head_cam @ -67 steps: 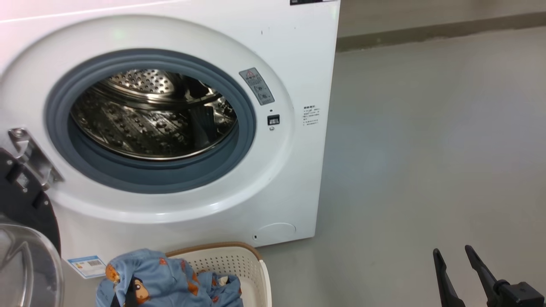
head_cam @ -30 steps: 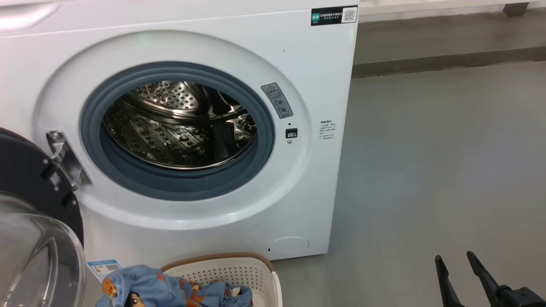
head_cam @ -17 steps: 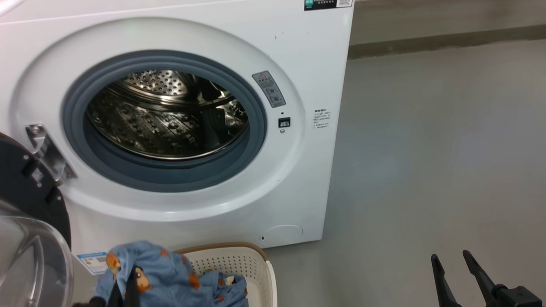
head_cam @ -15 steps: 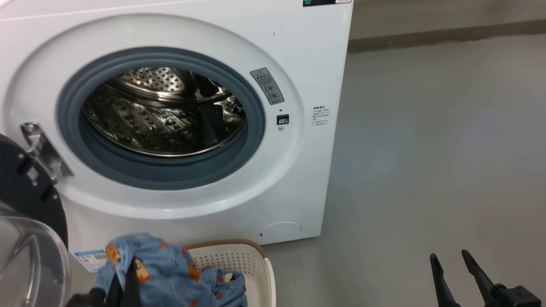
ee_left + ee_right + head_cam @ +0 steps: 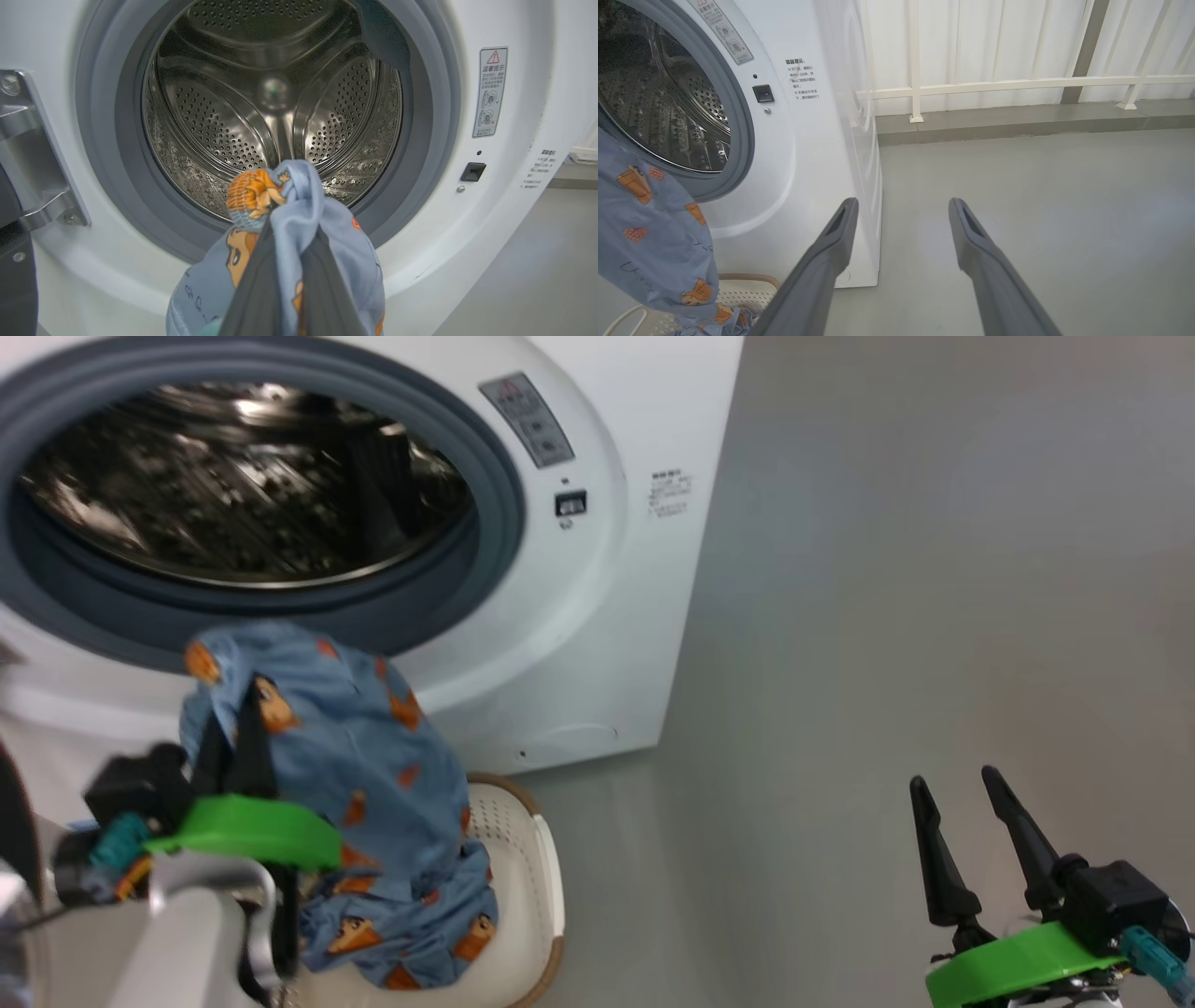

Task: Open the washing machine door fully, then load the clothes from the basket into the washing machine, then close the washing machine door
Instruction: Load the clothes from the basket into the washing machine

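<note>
My left gripper (image 5: 233,721) is shut on a bunch of the clothes (image 5: 373,765), light blue with orange faces. The cloth hangs from the fingers down into the basket (image 5: 527,859), just below the washing machine (image 5: 597,616) opening. In the left wrist view the pinched clothes (image 5: 299,205) sit right before the steel drum (image 5: 219,116), level with the grey gasket's lower lip. The washing machine door (image 5: 14,280) stands swung open at the left on its metal hinge (image 5: 28,154). My right gripper (image 5: 952,786) is open over the floor at the right, holding nothing.
Grey floor (image 5: 915,569) stretches right of the washer. In the right wrist view a low kerb with a white railing (image 5: 999,86) runs along the back. The basket (image 5: 747,285) stands against the washer's foot.
The head camera has tipped down and closer. My left gripper has risen with the clothes from the basket to the height of the drum opening. The right gripper stays open.
</note>
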Available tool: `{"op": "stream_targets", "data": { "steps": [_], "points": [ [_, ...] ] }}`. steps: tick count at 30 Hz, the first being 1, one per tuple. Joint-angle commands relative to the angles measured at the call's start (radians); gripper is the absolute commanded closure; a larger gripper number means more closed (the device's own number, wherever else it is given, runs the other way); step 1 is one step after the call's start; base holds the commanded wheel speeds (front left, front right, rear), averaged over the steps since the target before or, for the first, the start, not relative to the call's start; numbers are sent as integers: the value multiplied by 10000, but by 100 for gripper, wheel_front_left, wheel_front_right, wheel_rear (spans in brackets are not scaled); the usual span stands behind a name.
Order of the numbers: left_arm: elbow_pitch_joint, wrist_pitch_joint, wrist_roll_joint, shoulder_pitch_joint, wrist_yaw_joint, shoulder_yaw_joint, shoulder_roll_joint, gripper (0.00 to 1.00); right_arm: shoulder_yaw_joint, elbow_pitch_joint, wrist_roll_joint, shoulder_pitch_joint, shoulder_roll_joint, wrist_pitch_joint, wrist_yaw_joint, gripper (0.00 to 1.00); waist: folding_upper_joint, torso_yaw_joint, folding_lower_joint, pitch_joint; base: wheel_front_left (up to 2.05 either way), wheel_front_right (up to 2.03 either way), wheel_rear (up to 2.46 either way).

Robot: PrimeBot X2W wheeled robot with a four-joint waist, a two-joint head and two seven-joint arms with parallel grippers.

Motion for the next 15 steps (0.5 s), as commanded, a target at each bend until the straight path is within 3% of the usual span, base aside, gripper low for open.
{"op": "stream_targets", "data": {
  "steps": [1,15],
  "points": [
    [-32,-106,77,-648,-37,450,401,100,314,-252,83,-372,-35,-48,16,0,-1,-752,0,1140,0,0,0],
    [2534,-416,333,-4124,-306,1017,1328,100,702,-244,869,-1293,-23,-48,16,0,-1,-1654,0,2809,0,0,0]
  ]
}}
